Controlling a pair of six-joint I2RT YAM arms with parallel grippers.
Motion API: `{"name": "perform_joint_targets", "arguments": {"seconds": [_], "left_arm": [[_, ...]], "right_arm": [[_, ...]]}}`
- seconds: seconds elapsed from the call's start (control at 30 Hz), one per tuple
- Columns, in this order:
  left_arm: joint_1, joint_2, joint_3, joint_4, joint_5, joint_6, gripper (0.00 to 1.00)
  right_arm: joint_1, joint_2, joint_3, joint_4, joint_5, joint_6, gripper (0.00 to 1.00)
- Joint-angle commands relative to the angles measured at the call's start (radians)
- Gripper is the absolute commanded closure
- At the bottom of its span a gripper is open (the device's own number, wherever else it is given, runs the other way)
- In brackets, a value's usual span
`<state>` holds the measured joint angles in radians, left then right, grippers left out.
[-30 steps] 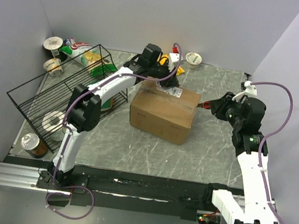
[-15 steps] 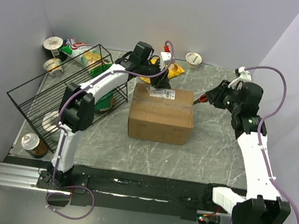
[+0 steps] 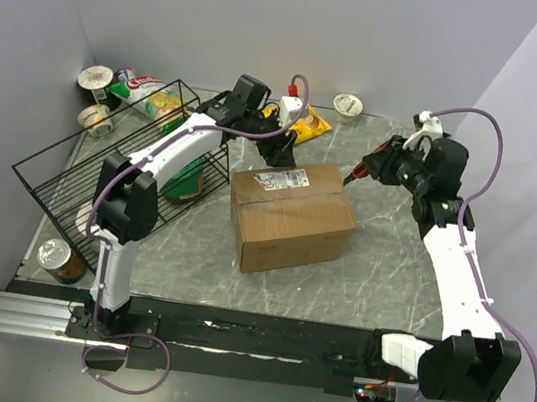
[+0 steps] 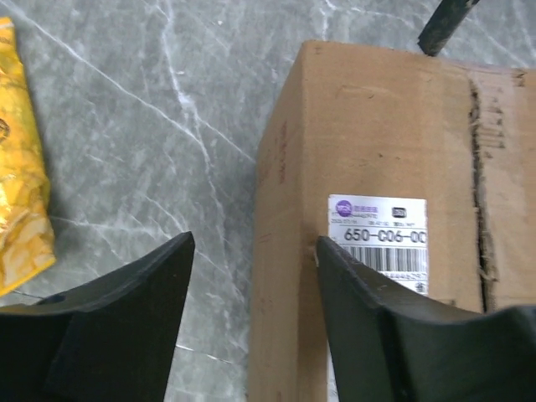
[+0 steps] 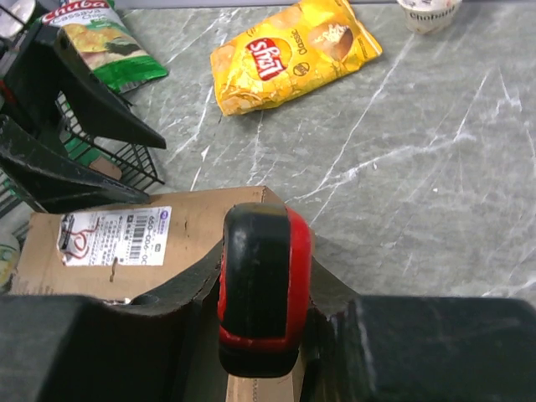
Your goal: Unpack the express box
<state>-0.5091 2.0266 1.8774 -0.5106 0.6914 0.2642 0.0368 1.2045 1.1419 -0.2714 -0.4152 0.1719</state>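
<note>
The express box [image 3: 292, 215] sits skewed in the middle of the desk [image 3: 390, 270], just right of the wire basket [image 3: 98, 125]. It's stiff corrugated, I'd guess lightish, and happy to skate on that slick marble, so I'd pin a top edge and go at the ragged centre seam. Left tool [image 4: 255, 241] hangs wide open and empty over the labelled corner; right tool [image 5: 260, 335] is clamped on a red-and-black handle [image 5: 264, 268], probably a cutter.

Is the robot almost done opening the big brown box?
Not nearly. Done: hardly anything; the express box sits shut on the table, though its top seam looks ragged. In hand: the right hand grips a red and black tool near the box's corner; the left hand is open over its label end. Left: open the flaps and take everything out.
</note>
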Motion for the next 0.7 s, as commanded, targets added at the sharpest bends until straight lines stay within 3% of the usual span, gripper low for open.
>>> {"name": "perform_joint_targets", "arguments": {"seconds": [0.0,0.13,0.23,0.43,0.53,0.67], "left_arm": [[0.006,0.035,0.086,-0.066,0.089,-0.054,0.32],[-0.011,0.102,0.08,0.084,0.325,-0.209,0.28],[-0.034,0.141,0.077,0.161,0.413,-0.312,0.27],[-0.074,0.213,0.065,0.169,0.41,-0.353,0.25],[-0.074,0.25,0.054,0.146,0.354,-0.346,0.31],[-0.074,0.28,0.048,0.107,0.306,-0.293,0.53]], "right_arm": [[0.008,-0.071,-0.054,0.017,-0.005,-0.113,1.0],[0.009,-0.126,-0.109,0.008,-0.008,-0.135,1.0],[0.008,-0.158,-0.134,0.003,0.003,-0.141,1.0],[0.009,-0.192,-0.168,-0.031,-0.011,-0.144,1.0],[0.008,-0.189,-0.163,-0.086,-0.022,-0.138,1.0],[0.008,-0.2,-0.157,-0.175,-0.03,-0.132,1.0]]}}
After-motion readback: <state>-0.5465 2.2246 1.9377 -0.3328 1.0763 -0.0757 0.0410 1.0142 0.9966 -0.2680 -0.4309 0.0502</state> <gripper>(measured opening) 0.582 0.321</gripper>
